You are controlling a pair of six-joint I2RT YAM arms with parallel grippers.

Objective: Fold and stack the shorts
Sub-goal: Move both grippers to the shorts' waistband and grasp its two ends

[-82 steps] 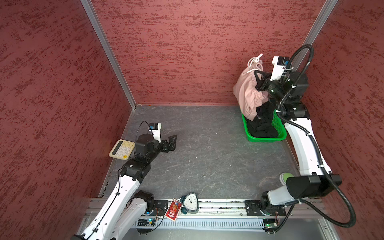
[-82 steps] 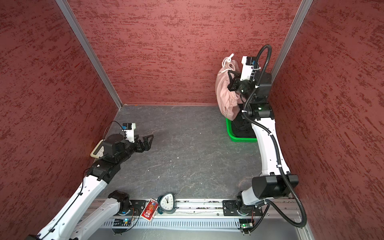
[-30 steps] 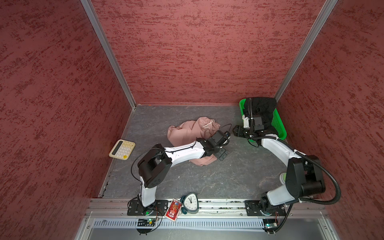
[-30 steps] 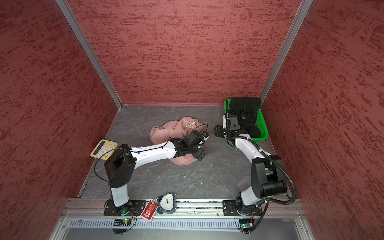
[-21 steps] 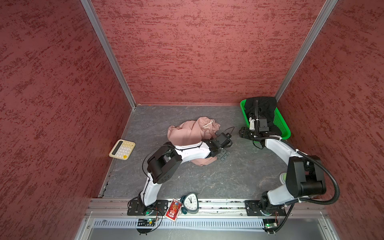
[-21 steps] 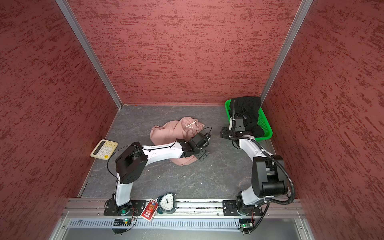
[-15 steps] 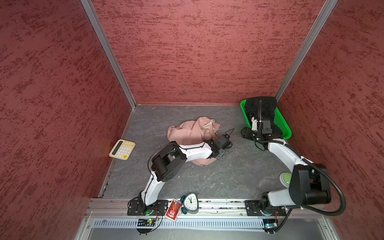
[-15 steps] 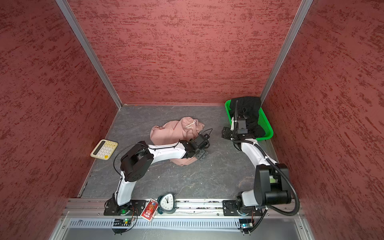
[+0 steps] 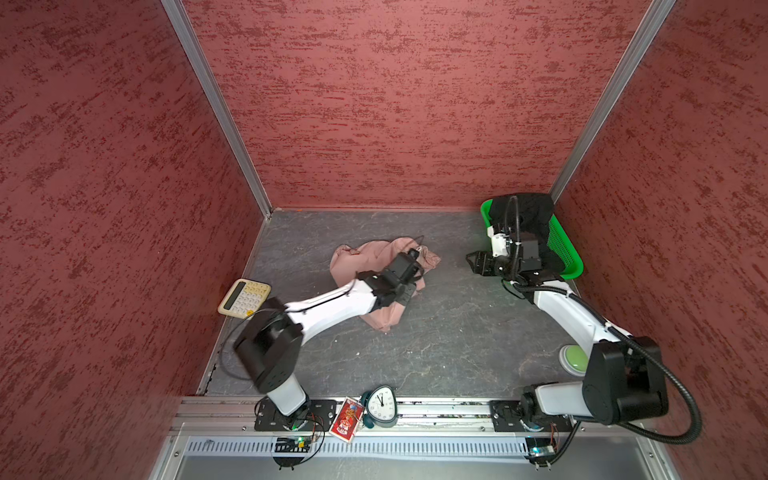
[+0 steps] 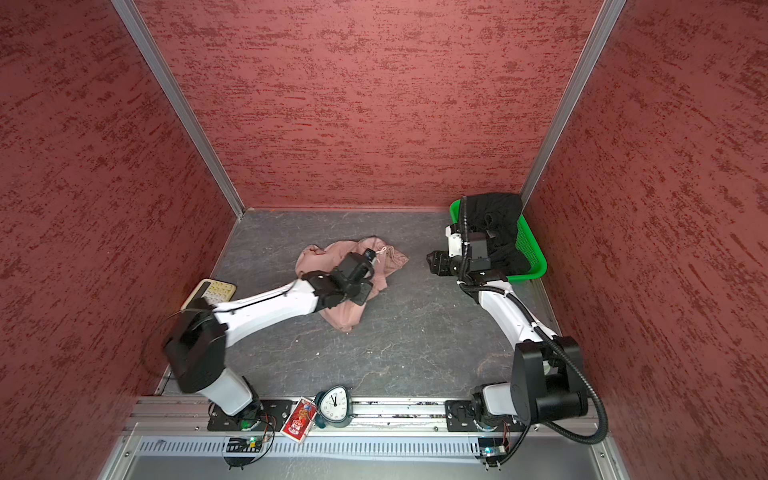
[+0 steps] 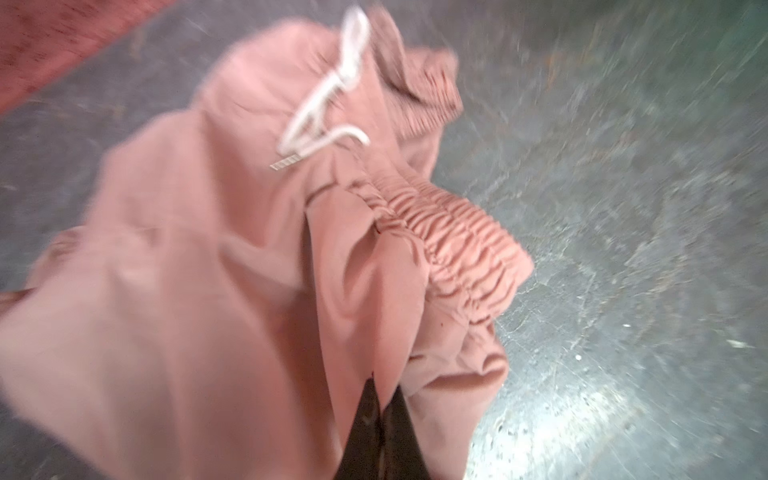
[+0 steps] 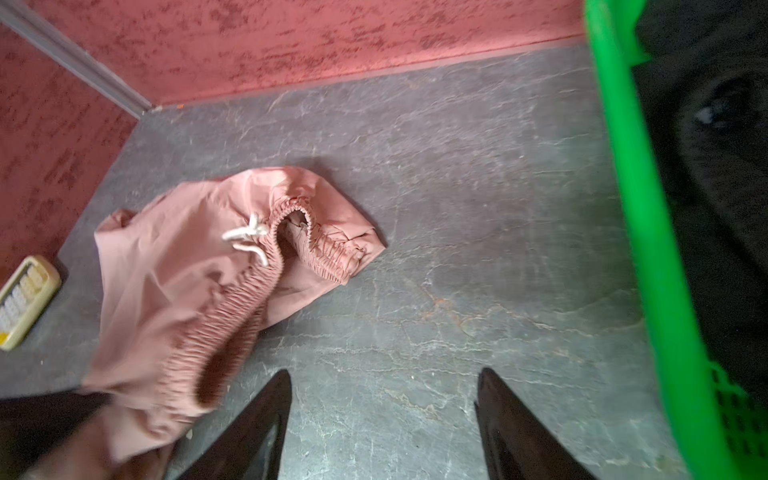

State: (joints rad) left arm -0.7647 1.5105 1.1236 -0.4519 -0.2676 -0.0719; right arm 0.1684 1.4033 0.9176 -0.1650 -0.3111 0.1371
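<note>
Two small things stand nearest, on the front rail: a clock (image 9: 383, 406) and a card (image 9: 347, 419) leaning just beside it. Farther in, a green button (image 9: 575, 357) sits on the grey surface (image 9: 449, 332) by the right arm, and a calculator (image 9: 244, 298) lies by the left wall. Around the middle, the pink shorts (image 9: 374, 259) lie crumpled on the surface, with the gathered waistband and white drawstring (image 12: 249, 241) showing. The left gripper (image 11: 380, 384) is clenched on a fold of their cloth next to the waistband, though that wrist view is blurred. The right gripper (image 12: 385, 372) hovers over bare surface to the right of them and apart from them, its fingers spread wide and holding nothing. Farthest, in the back right corner, the green basket (image 9: 567, 249) holds the black shorts (image 9: 528, 216), heaped above its rim.
</note>
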